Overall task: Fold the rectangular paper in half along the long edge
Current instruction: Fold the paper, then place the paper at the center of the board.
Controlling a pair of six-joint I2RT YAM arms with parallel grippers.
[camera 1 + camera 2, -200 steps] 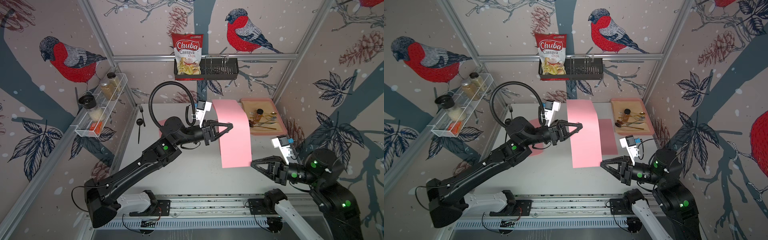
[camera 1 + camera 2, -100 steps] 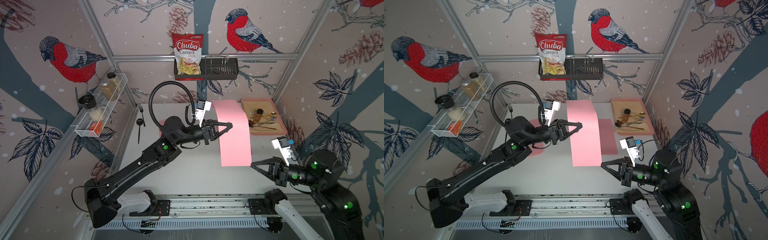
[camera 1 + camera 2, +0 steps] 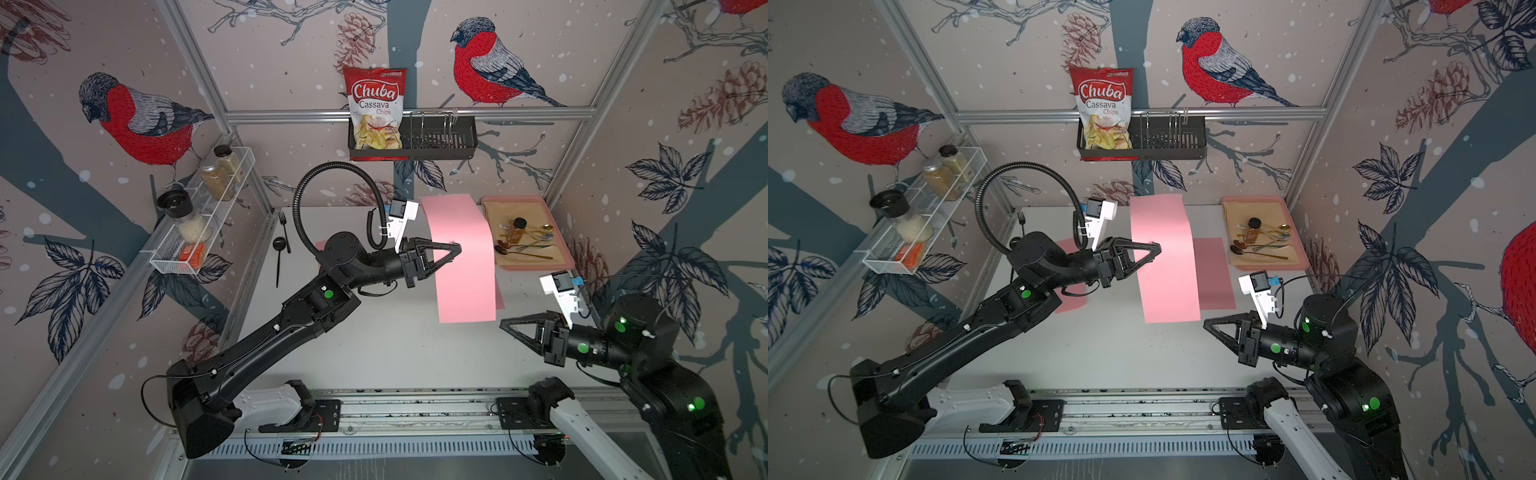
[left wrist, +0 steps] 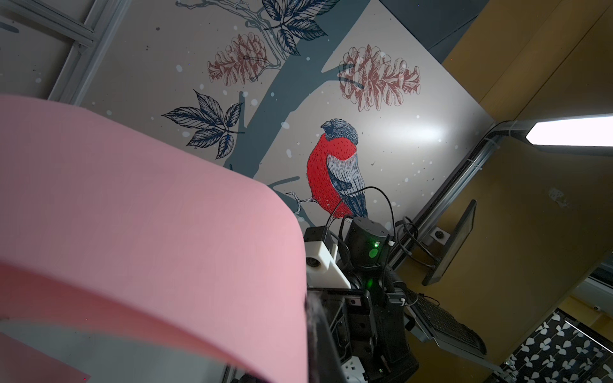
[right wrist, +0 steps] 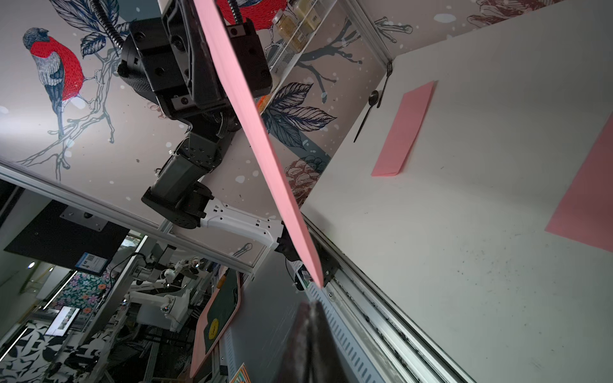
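Left pincer (image 3: 458, 248) clamped on paper (image 3: 465, 282) long edge, sheet aloft, folded in half lengthwise | right pincer (image 3: 502, 322) closed, empty, near its corner | setting down remains

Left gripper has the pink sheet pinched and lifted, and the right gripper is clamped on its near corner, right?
Not the right gripper: it grips nothing, its tips just short of the pink sheet's near corner, as the right wrist view shows. The left gripper does have the sheet pinched and lifted.
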